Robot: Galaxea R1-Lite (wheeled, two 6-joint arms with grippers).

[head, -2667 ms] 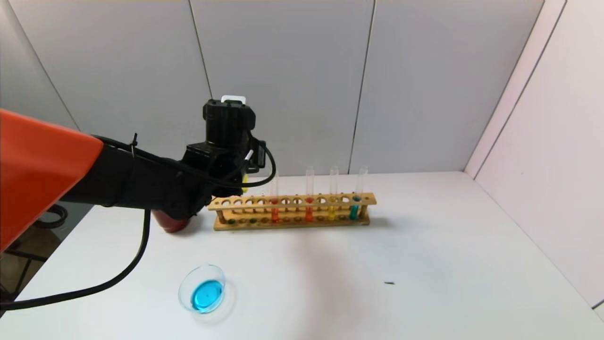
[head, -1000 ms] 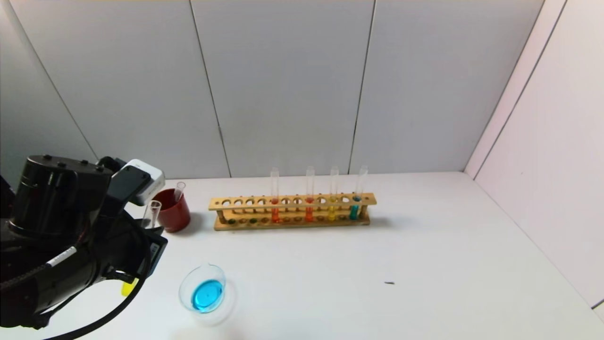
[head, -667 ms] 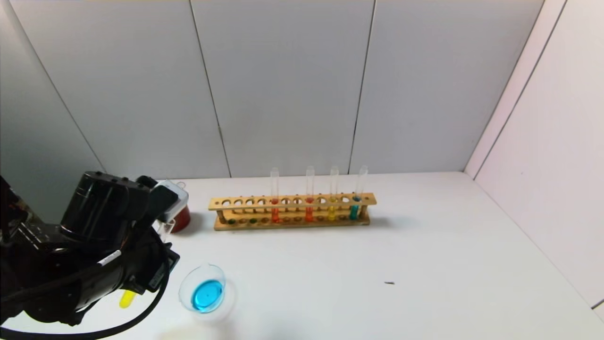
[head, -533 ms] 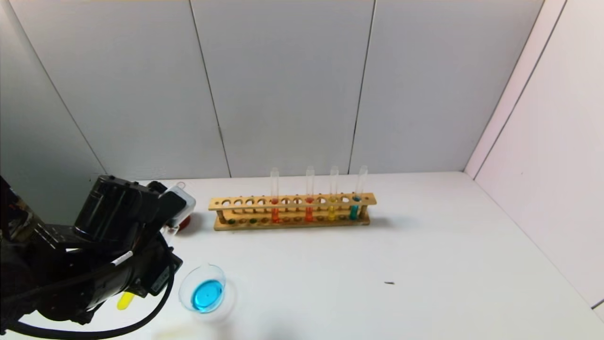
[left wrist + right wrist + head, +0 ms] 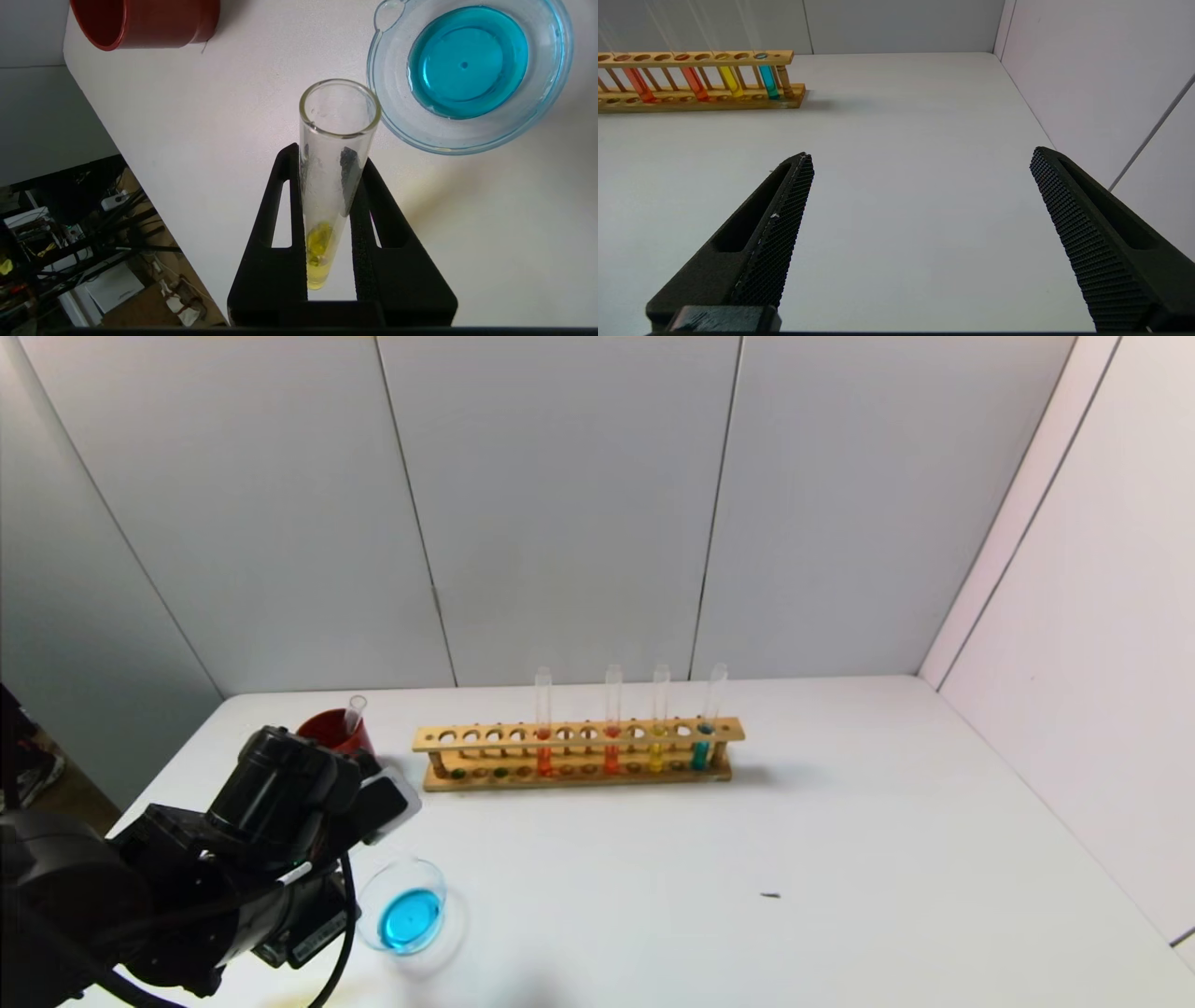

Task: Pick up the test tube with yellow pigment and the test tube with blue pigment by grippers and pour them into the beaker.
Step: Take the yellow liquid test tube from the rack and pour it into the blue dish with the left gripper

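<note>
My left gripper (image 5: 327, 154) fingers clamp the yellow test tube (image 5: 332, 177), mouth beside the beaker (image 5: 467, 74) rim; my right gripper (image 5: 920, 163) fingers stand wide.

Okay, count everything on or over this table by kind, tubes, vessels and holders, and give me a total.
Tubes: 6 (in the rack: orange-red tube, second orange-red tube, golden tube, teal tube; clear tube in the cup; lime tube in the left gripper)
Rack: 1
Beaker: 1
Cup: 1
Total: 9
</note>
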